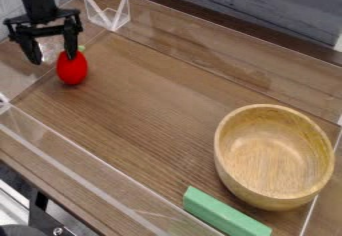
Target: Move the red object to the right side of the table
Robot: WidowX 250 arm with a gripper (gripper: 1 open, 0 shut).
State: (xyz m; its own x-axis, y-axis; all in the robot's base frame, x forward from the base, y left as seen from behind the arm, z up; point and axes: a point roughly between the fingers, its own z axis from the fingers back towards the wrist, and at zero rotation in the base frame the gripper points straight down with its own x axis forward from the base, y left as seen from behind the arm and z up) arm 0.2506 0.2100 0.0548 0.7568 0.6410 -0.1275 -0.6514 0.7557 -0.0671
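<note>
- A brown wood-grain worktop [147, 110] is seen, edged by low clear acrylic walls [80, 185] along its front and back.
- Behind the back wall, a grey surface is glimpsed at the upper right; nothing more of the room can be made out.
- A small bright red oval toy fruit with a green leafy top [72, 68] is found at the far left of the worktop, about midway between the front and back walls.
- The black end effector [50, 52] is held pointing down at the upper left, its fingers spread wide; nothing is pinched. One finger is seen just beside the toy fruit's top; contact cannot be told.
- A round light wooden bowl [275, 156] is set at the right, well apart from the fruit.
- A flat green rectangular block [227, 213] lies by the front edge, just beside the bowl.
</note>
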